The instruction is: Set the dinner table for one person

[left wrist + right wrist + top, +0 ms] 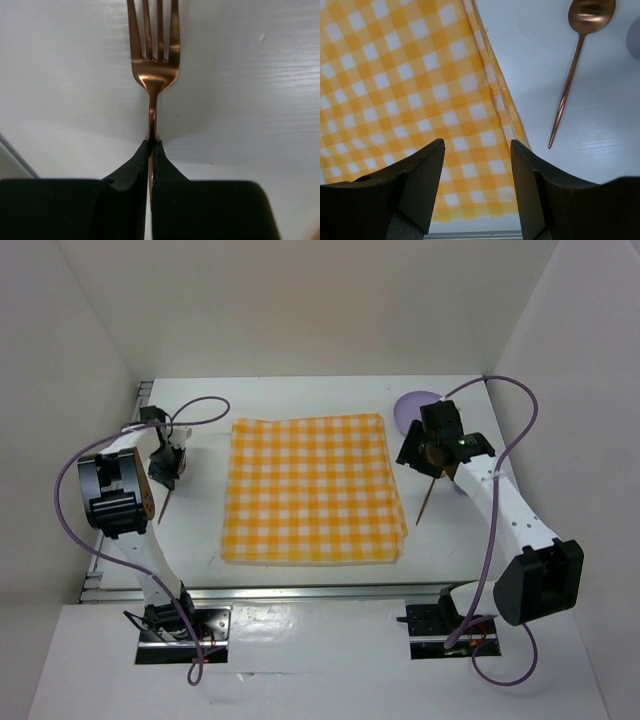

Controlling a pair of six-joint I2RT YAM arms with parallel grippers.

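A copper fork [154, 60] lies on the white dinner table [200, 540] at its left side, tines pointing away from my wrist. My left gripper [152, 144] is shut on the fork's thin handle; from above the gripper [167, 470] stands over it, and the handle's end [165, 504] pokes out below. My right gripper [477, 147] is open and holds nothing. It hangs over the right edge of the yellow-and-white checked cloth [410, 75]. A copper spoon [572, 65] lies on the table just right of that cloth, seen from above as a thin stick [427, 502].
The checked cloth [312, 488] covers the middle of the table. A purple plate [410, 406] sits at the back right, partly hidden by the right arm. Something small and purple [459, 486] peeks out beneath that arm. A metal rail [300, 592] runs along the near edge.
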